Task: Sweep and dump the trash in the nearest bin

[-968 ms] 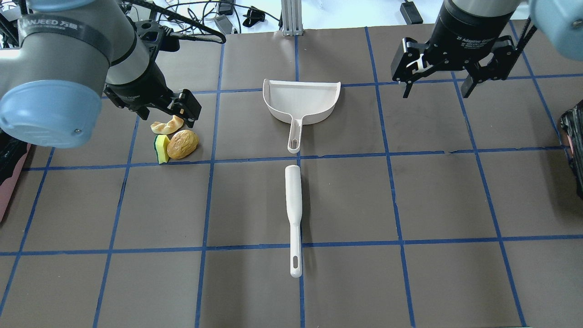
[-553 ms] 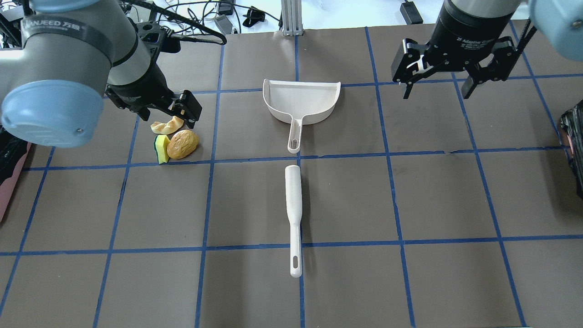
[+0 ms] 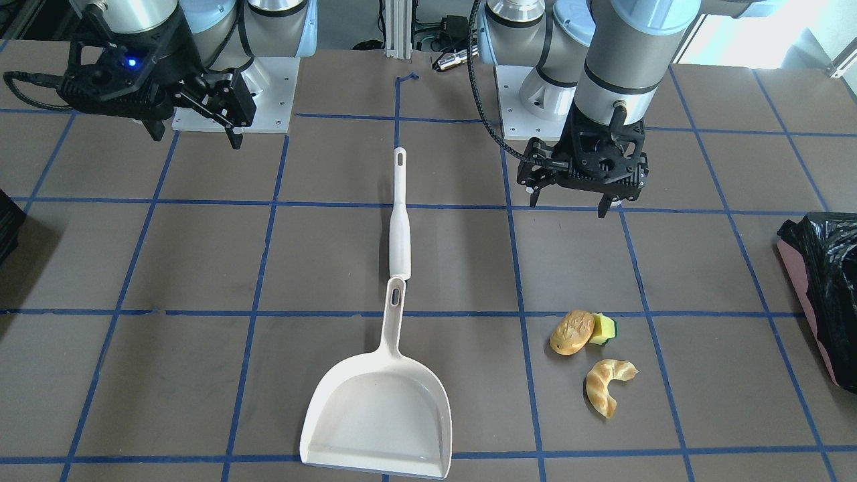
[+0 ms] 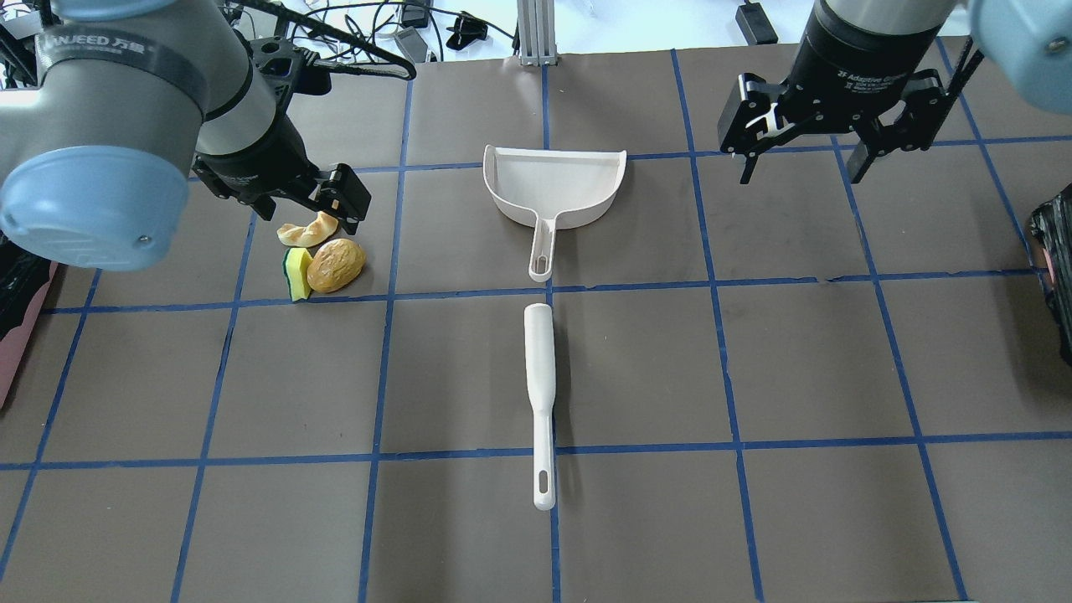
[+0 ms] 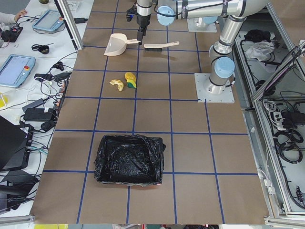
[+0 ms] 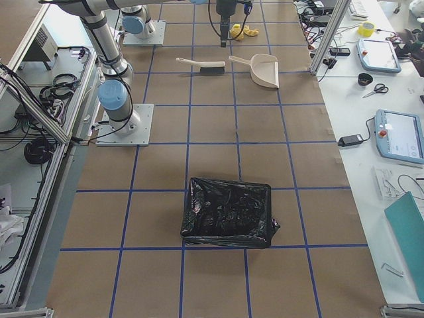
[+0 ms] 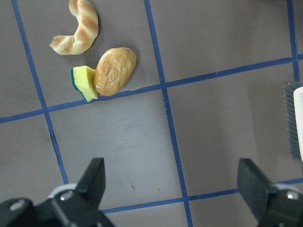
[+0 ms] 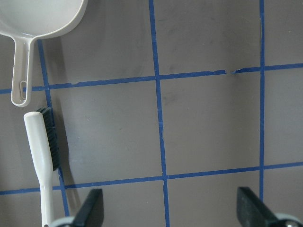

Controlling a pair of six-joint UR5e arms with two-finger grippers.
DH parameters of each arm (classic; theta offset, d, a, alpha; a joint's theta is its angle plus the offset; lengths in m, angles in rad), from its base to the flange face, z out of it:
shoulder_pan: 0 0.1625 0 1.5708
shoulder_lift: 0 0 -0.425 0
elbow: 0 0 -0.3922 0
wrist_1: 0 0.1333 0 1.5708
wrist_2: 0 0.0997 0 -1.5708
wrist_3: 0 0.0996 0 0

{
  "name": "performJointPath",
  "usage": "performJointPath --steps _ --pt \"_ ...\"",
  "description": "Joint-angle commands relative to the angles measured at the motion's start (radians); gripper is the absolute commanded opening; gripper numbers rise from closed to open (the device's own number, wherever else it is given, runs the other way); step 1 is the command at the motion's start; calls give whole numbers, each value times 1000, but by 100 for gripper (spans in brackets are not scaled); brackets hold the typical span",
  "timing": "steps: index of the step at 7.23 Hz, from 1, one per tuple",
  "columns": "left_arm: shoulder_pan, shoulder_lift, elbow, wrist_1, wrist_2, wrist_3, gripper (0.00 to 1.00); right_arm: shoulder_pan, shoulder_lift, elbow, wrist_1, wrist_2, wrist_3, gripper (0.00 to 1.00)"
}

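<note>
Brown table (image 4: pixel 796 360) with blue tape grid (image 4: pixel 378 368); alongside, white bench (image 6: pixel 358 112) with teach pendant (image 6: pixel 402 136), scissors (image 6: pixel 375 89), yellow tape roll (image 6: pixel 366 30).

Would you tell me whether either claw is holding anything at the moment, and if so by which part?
Nothing is held: the left claw and the right claw are both open and empty.

Bread roll (image 3: pixel 571 332) touching yellow-green sponge (image 3: pixel 605 329), croissant (image 3: pixel 604 385) just beside, black-lined pink bin (image 3: pixel 829 264) apart
</note>
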Motion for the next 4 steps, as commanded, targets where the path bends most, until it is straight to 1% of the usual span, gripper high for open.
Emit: performJointPath --steps 1,2,3,4 --pt "0 -12 5 7 -1 -18 100 0 0 0 1 1 3 100" --pt "0 9 8 9 8 -5 100 0 -2 6 5 1 7 100" --pt "0 -28 1 11 5 5 100 2 -8 56 4 1 12 100" --pt "5 -38 -1 17 -1 8 100 5 -38 108 2 13 9 100"
